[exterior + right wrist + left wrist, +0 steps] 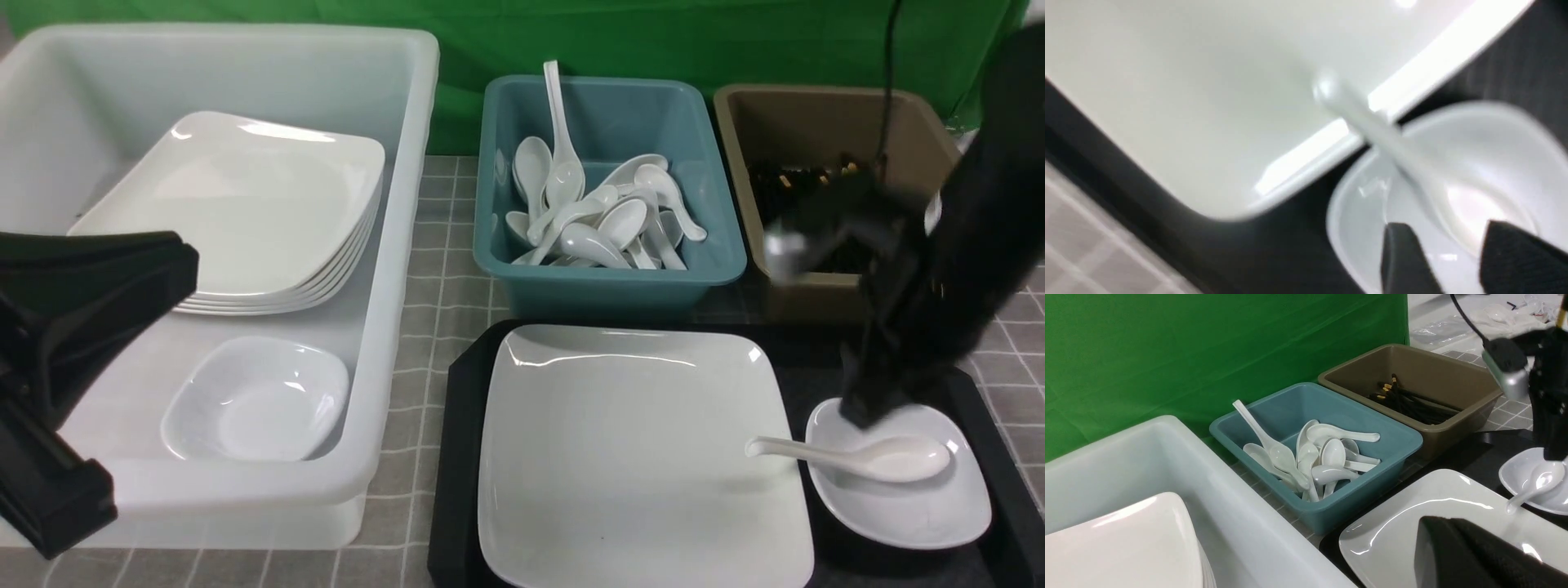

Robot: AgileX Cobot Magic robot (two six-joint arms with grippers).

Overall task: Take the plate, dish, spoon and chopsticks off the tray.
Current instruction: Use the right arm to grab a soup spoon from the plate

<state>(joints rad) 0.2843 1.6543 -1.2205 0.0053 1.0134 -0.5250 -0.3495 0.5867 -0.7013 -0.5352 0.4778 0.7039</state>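
Observation:
The black tray [457, 457] holds the large square plate [637, 449] and, to its right, the small dish [906, 506]. The white spoon [865, 459] lies with its bowl in the dish and its handle over the plate's edge. My right gripper [867, 412] is blurred and hangs just above the dish's far rim. In the right wrist view it [1457, 261] is open and empty, fingers [1404, 257] apart over the dish [1363, 212], with the spoon [1412, 171] ahead. My left gripper [175, 273] hovers over the white tub; only one finger [1474, 555] shows. No chopsticks show on the tray.
A white tub [392, 245] on the left holds a stack of square plates [245, 212] and a small dish [257, 400]. A teal tub [608, 278] holds several spoons. A brown tub [816, 114] at the back right holds black chopsticks [1412, 404].

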